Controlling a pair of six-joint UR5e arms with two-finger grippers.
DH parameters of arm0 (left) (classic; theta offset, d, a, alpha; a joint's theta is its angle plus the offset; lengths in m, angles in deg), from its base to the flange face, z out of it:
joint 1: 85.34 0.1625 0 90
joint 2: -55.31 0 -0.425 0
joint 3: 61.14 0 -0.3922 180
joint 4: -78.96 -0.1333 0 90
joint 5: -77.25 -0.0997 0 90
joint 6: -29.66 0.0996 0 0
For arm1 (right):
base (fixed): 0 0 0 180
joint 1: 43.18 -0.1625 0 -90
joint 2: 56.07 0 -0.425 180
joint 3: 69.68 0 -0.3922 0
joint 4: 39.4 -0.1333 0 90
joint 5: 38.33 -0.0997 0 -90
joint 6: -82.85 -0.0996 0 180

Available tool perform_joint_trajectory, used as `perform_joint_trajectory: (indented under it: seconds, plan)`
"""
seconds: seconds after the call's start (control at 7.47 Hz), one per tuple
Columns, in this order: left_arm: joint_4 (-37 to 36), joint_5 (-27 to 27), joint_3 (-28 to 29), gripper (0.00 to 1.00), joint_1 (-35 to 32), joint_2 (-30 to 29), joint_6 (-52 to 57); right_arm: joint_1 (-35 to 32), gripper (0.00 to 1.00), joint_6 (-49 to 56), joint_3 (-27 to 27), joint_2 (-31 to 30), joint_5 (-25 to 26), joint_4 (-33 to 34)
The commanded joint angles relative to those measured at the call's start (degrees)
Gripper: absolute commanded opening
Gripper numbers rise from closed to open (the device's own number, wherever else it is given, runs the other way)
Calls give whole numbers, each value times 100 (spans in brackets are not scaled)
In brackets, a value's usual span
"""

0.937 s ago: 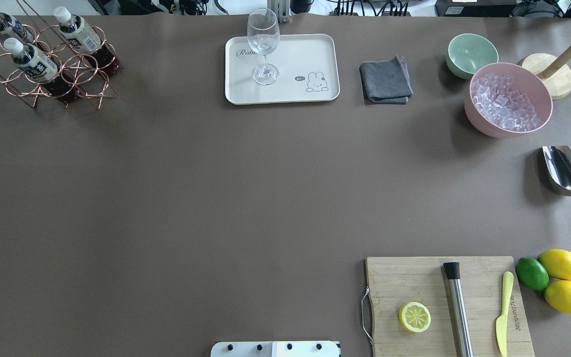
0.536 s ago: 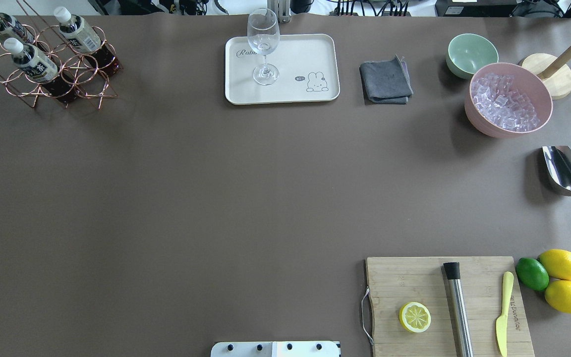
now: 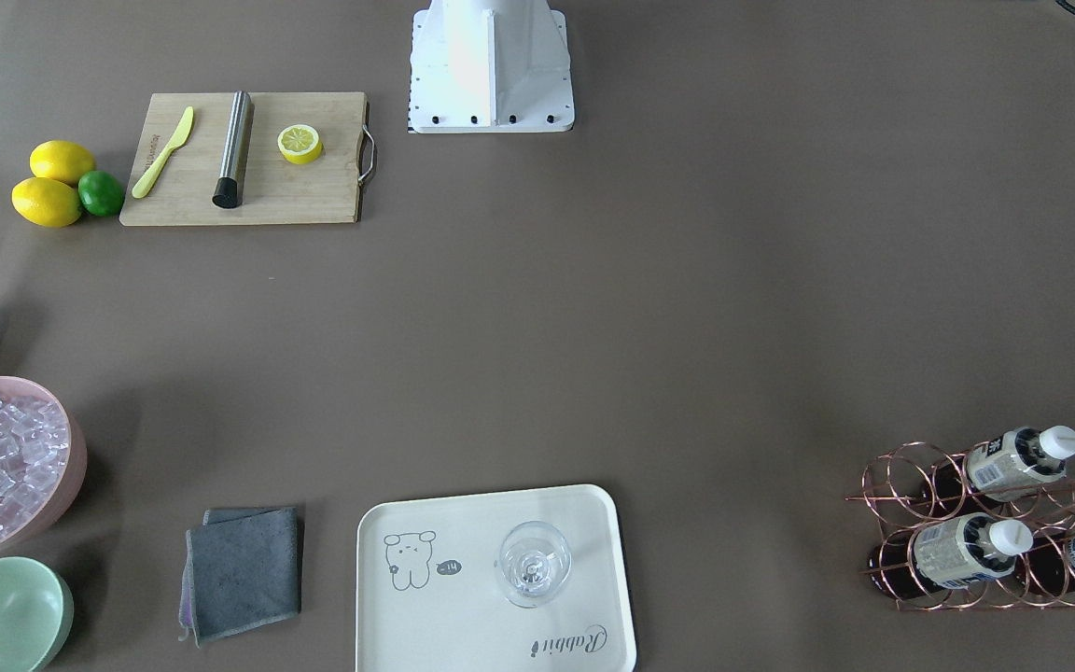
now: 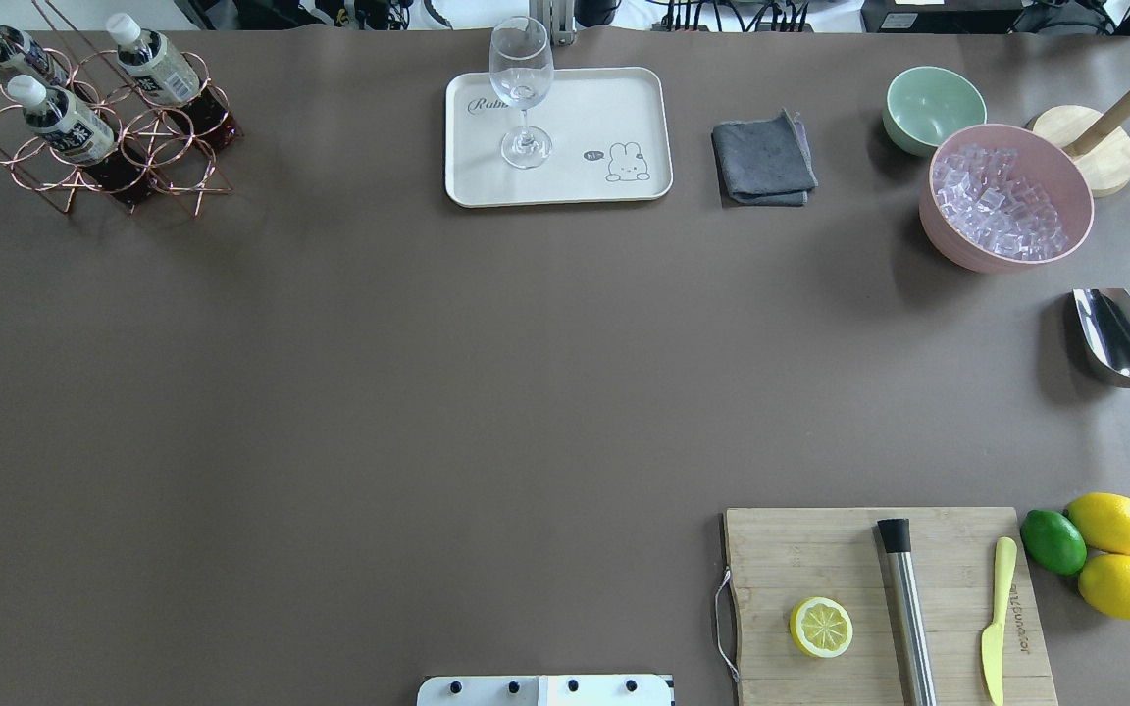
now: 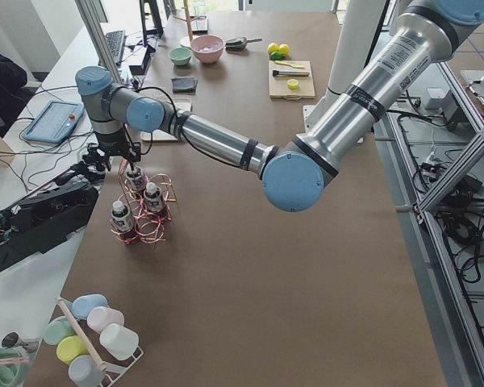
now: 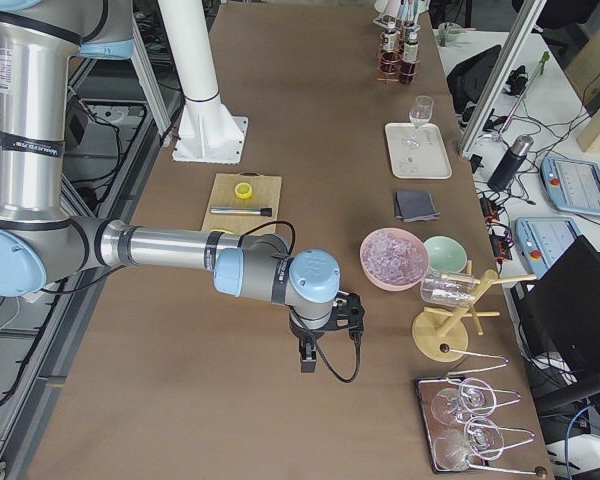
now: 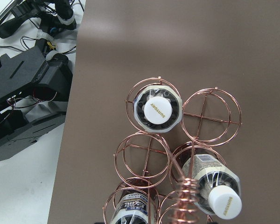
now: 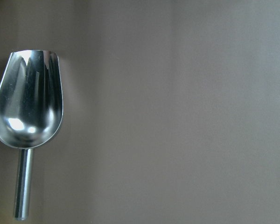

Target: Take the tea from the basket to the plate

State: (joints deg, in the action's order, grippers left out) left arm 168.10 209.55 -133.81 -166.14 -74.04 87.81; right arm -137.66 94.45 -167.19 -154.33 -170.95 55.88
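Copper wire forms the basket (image 4: 148,147), set well left of the plate (image 4: 614,108). Three bottles of tea (image 4: 65,123) are held in its rings, and none is on the plate. The left gripper (image 5: 132,165) is seen just above the basket; it is mostly open. A glass (image 4: 522,88) stands on the plate's left half. A grey cloth (image 4: 763,159) is laid just right of the plate. Well right of the plate, the right gripper (image 6: 305,362) hangs over a metal scoop (image 8: 28,112); its opening cannot be told.

Three tea bottles (image 4: 63,123), two whole lemons (image 4: 1111,523), one lime (image 4: 1053,541), two bowls (image 4: 934,106)
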Motion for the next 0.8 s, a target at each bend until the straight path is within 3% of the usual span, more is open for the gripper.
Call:
perform_joint_trajectory:
  seconds: [0.0, 0.4, 0.54, 0.67]
  plan:
    - [-81, 121, -124, 0, -58, 93, 3, 0, 99, -9, 4, -9, 0, 0]
    - [-494, 130, -562, 0, -163, 85, 12, 9, 99, 18, -14, 9, -9, 0]
    - [-842, 130, -1008, 0, -234, 120, 12, 0, 99, 26, -5, 9, 0, 0]
    - [-1290, 130, -1856, 0, -243, 329, 3, 9, 99, 27, -5, 0, 0, 0]
